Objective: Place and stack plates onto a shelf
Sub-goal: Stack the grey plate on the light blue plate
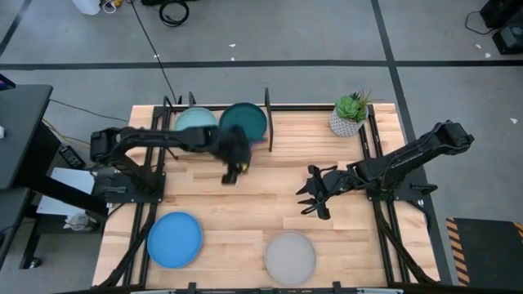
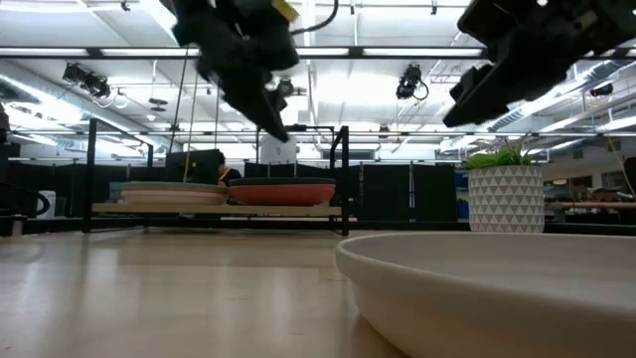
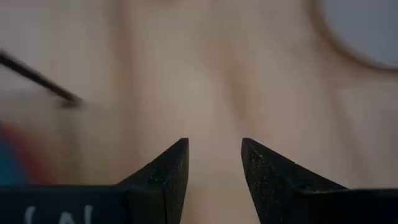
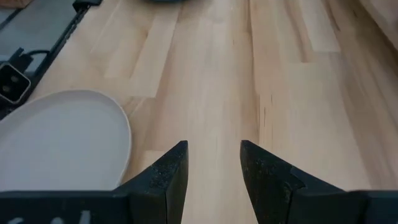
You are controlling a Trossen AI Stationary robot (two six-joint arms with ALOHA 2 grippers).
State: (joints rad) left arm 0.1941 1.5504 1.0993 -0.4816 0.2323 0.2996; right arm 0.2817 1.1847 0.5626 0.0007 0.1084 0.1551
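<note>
The shelf (image 1: 267, 106) stands along the table's far edge, with a pale blue plate (image 1: 194, 120) and a dark teal plate (image 1: 245, 119) on top of two stacks. In the low view the right stack (image 2: 283, 192) shows an orange plate under the teal one. A blue plate (image 1: 174, 239) and a grey plate (image 1: 290, 257) lie flat on the table near its near edge. My left gripper (image 1: 230, 175) hovers open just in front of the teal stack, empty (image 3: 214, 155). My right gripper (image 1: 306, 198) hangs open over the table's middle right, with the grey plate (image 4: 62, 137) beside it.
A white pot with a green plant (image 1: 350, 114) stands at the table's far right corner. Upright black dividers (image 2: 344, 179) rise from the shelf. Bare wooden tabletop (image 1: 261, 204) lies between the shelf and the two loose plates.
</note>
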